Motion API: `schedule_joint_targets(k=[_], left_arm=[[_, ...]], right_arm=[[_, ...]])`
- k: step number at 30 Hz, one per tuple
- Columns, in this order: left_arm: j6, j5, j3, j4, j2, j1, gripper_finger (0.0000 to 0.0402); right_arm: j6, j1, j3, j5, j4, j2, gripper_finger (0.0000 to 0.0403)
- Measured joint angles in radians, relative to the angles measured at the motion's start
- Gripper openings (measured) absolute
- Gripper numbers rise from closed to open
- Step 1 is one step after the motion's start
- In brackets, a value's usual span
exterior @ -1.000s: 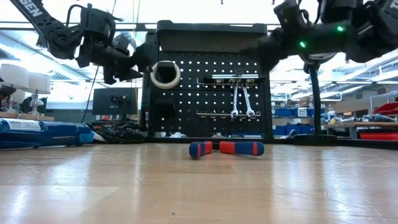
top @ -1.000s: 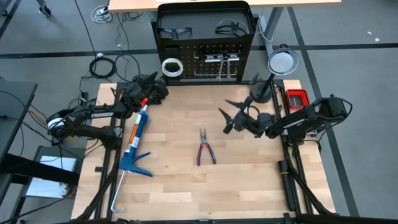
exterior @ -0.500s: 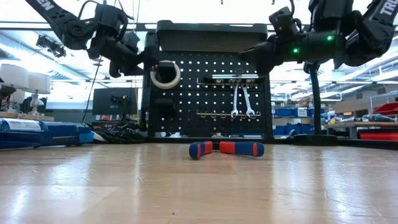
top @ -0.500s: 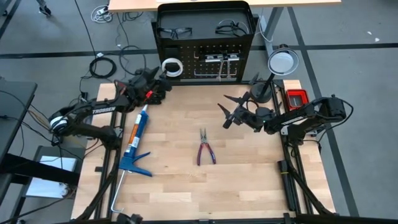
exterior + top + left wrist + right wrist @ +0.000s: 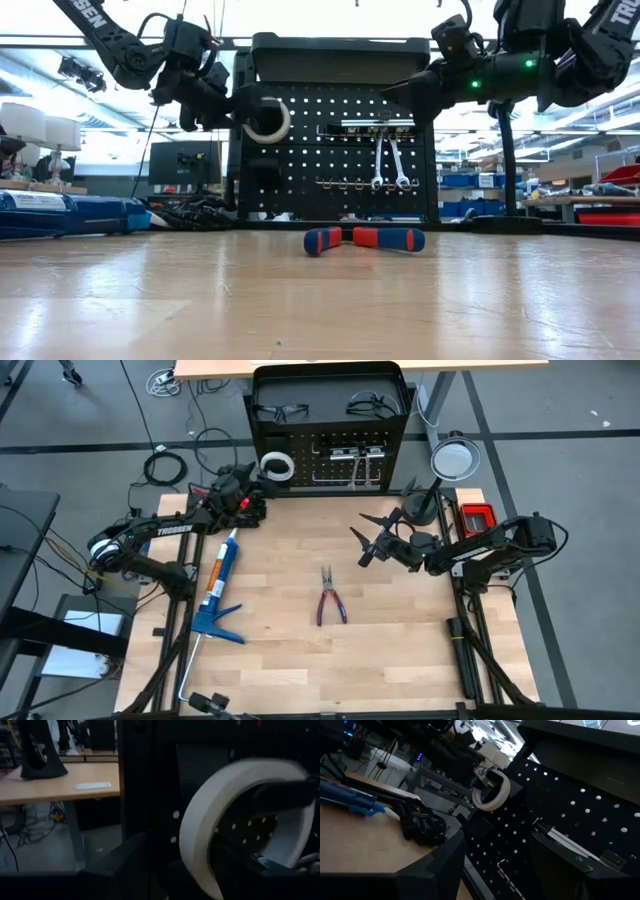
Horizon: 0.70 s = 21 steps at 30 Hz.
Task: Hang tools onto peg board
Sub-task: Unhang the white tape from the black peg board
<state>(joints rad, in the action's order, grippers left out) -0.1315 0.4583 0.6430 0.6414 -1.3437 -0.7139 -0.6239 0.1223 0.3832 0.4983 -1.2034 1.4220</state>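
L pincer (image 5: pixel 262 482) nearer round tape (image 5: pixel 275 466)

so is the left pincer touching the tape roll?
Cannot tell. In the left wrist view the tape roll fills the right half of the frame with a dark finger across it, too blurred to judge. The low view shows the left pincer at the roll, no clear gap.

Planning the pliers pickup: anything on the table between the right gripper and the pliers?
No. The high view shows bare wood between the right gripper and the pliers.
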Motion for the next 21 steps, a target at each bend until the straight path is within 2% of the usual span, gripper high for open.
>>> schedule_joint_targets(k=[7, 13, 17, 21], left_arm=[[0.087, 0.014, 0.000, 0.045, 0.000, 0.000, 0.0188], [0.156, 0.004, 0.000, 0.037, 0.000, 0.000, 0.0146], [0.174, -0.004, 0.000, 0.020, 0.000, 0.000, 0.0110], [0.173, -0.004, 0.000, 0.021, 0.000, 0.001, 0.0054]], right_arm=[[0.004, 0.002, 0.000, -0.011, 0.003, 0.000, 0.0227], [0.016, 0.003, 0.000, -0.028, 0.005, 0.000, 0.0227], [0.021, 0.003, 0.000, -0.029, 0.007, 0.000, 0.0227], [0.021, 0.003, 0.000, -0.029, 0.008, 0.000, 0.0227]])
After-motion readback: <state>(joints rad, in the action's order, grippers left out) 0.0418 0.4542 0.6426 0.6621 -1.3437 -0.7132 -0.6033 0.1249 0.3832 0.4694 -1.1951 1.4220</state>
